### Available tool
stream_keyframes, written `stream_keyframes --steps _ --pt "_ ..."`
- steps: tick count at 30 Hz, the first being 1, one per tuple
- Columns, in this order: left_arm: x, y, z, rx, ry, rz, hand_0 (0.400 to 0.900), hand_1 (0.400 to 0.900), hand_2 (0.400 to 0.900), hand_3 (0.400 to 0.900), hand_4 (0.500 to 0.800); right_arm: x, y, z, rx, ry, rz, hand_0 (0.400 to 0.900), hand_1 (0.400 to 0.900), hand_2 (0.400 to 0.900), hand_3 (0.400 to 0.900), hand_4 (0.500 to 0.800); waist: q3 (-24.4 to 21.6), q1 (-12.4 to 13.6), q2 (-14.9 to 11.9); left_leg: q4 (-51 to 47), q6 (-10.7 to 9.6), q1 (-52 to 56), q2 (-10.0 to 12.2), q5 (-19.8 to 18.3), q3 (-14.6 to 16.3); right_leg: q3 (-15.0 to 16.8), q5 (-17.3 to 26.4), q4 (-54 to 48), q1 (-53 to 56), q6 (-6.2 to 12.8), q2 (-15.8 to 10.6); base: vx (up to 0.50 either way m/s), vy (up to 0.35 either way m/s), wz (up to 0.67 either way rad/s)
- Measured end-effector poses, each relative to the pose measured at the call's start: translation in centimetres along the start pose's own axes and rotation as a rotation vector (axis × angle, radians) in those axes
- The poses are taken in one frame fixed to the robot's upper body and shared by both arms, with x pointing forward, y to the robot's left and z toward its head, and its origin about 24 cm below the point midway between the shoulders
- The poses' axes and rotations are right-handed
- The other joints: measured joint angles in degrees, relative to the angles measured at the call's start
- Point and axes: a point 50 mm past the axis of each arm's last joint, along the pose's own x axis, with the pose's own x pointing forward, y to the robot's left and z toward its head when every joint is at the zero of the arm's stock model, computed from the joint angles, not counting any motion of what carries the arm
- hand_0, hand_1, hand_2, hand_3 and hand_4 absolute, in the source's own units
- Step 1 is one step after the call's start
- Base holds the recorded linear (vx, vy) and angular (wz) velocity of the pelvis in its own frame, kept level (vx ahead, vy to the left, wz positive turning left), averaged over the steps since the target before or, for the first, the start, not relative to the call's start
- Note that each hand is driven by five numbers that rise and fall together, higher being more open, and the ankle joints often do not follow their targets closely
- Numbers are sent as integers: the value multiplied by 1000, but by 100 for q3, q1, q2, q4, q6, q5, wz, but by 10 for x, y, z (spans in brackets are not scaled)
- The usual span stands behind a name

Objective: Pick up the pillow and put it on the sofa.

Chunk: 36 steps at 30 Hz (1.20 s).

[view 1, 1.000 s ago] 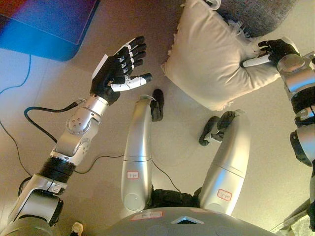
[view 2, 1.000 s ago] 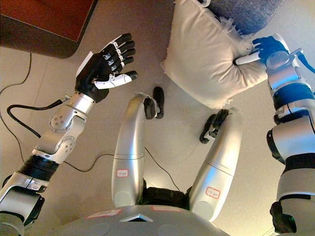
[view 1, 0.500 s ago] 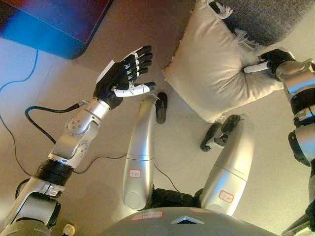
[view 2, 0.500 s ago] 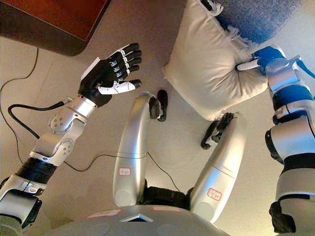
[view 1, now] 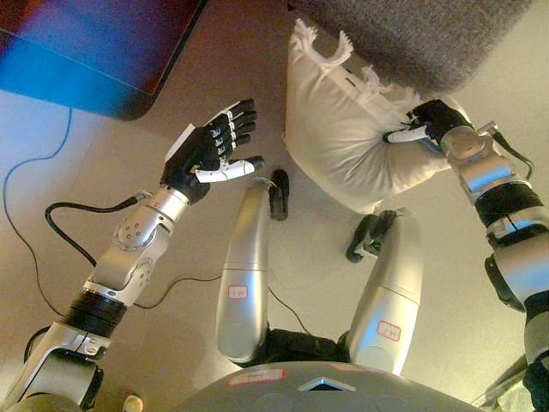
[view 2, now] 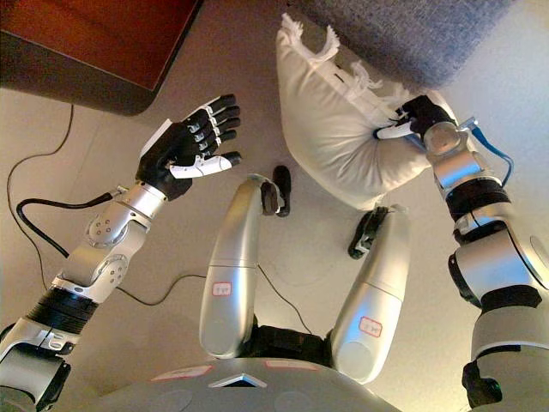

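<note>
A cream pillow (view 1: 347, 142) with a fringed upper edge hangs above the beige floor (view 1: 103, 206), its top edge meeting the lower edge of the grey sofa (view 1: 429, 39) that fills the upper right corner. The right hand (view 1: 429, 124) is at the pillow's right edge — its fingers are curled into the fabric, which bunches and folds inward around the grip, and the white, black-tipped thumb lies across the cloth. The pillow tilts, its fringed corner uppermost and its lower edge hanging free over the floor. The left hand (view 1: 210, 154) hovers over the floor just left of the pillow, apart from it, palm turned toward it — the fingers are straight and spread, the thumb held out, and nothing is in its grasp. A dark-edged table (view 2: 86, 51) occupies the upper left corner, well apart from the pillow.
</note>
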Motion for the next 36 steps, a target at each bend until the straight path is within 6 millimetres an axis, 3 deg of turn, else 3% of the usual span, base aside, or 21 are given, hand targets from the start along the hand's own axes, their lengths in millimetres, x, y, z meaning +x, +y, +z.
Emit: stream_keyframes --steps 8,17,22,24,28,32,36 --pt "1 2 -6 -16 33 69 900 900 900 900 800 -8 0 15 -213 -105 -97 400 400 400 400 500 2 -121 -52 -1681 124 1390 -129 510 189 -233 696 -1761 1349 136 46 1 17 1" --pt "-2 -3 -30 -168 153 148 900 900 900 900 800 -28 20 -2 -344 -186 -82 400 400 400 400 500 -15 -147 -543 -3494 99 2950 -334 1133 257 -536 1230 -3365 2787 209 68 40 -20 5" --pt "-10 -4 -43 -232 224 200 900 900 900 900 800 -48 29 -3 -360 -283 -101 400 400 400 400 500 -44 -148 -803 -4646 -20 3935 -297 1487 265 -751 1554 -4432 3730 199 280 163 1 -3" --pt "-21 0 -51 -266 254 245 900 900 900 900 800 -64 23 -4 -326 -345 -125 400 400 400 400 500 -122 -161 -902 -5092 -18 4381 -308 1607 303 -822 1701 -4964 4210 241 376 199 40 -5" --pt "-34 1 -61 -286 315 272 900 900 900 900 800 -77 7 -1 -356 -406 -176 400 400 400 400 500 -323 -268 -1066 -5470 -23 4894 -343 1621 322 -892 1904 -5653 4872 333 441 183 59 -5" --pt "-42 -4 -70 -322 354 261 900 900 900 900 800 -84 -14 4 -386 -434 -227 400 400 400 400 500 -747 -267 -1207 -5841 -19 5253 -418 1627 382 -972 2156 -6398 5395 422 486 140 63 -3" --pt "-53 -9 -79 -346 388 251 900 900 900 900 800 -87 -23 7 -429 -454 -213 400 400 400 400 500 -1180 -224 -1292 -6129 -33 5539 -489 1638 374 -1098 2407 -7103 5893 461 537 101 37 7"
